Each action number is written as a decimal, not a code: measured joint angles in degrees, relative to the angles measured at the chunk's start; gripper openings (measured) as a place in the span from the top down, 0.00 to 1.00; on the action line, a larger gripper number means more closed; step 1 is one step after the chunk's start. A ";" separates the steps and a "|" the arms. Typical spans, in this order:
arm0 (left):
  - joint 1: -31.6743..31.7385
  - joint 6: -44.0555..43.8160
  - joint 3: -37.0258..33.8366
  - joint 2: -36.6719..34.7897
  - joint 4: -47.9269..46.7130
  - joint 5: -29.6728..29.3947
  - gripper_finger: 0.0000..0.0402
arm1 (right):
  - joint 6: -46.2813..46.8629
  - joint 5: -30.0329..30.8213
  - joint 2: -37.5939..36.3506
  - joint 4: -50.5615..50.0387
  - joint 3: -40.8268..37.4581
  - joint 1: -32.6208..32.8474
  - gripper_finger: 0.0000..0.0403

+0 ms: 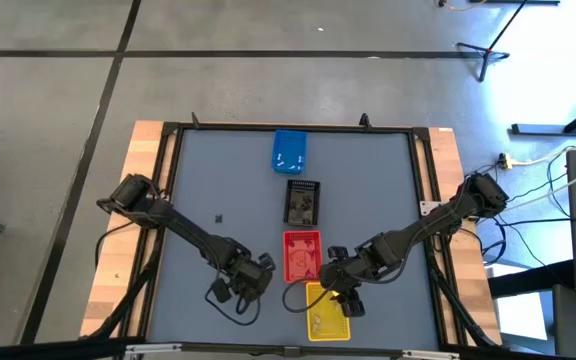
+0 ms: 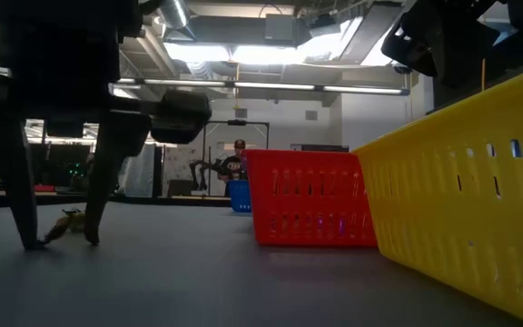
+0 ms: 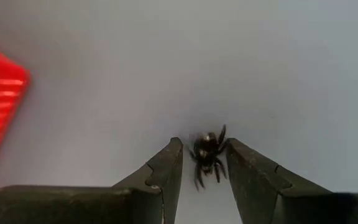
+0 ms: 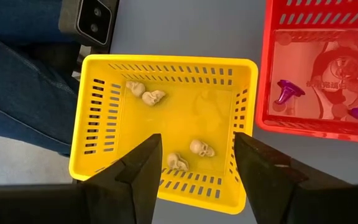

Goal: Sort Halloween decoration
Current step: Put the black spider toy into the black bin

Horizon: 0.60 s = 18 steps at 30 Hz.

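- One small black spider [image 3: 207,155] with thin curled legs lies on the grey table [image 3: 179,68], right between the tips of the left gripper [image 3: 204,152]; its fingers stand apart on either side and are not clamped on it.
- Four cream skulls [image 4: 154,97] lie in the yellow tray [image 4: 98,106], two near one end wall and two near the other.
- Right gripper [image 4: 197,149] hangs above that yellow tray with its fingers spread wide and nothing between them.
- Two purple pieces [image 4: 288,91] sit in the red tray [image 4: 272,68], just beside the yellow one.
- No writing is readable.
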 joint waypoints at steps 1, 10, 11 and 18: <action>0.11 0.00 0.00 0.24 -0.15 0.23 0.70 | 0.00 0.00 0.00 0.06 -0.01 0.02 0.51; 0.13 -0.22 0.13 0.72 -0.28 0.02 0.70 | 0.00 1.86 0.00 0.51 -0.04 0.07 0.51; 0.13 -0.30 0.11 0.72 -0.30 -0.03 0.70 | 0.00 1.88 0.00 0.49 -0.04 0.07 0.51; 0.11 -0.44 0.09 0.72 -0.35 -0.20 0.70 | 0.00 1.88 0.00 0.47 -0.04 0.07 0.51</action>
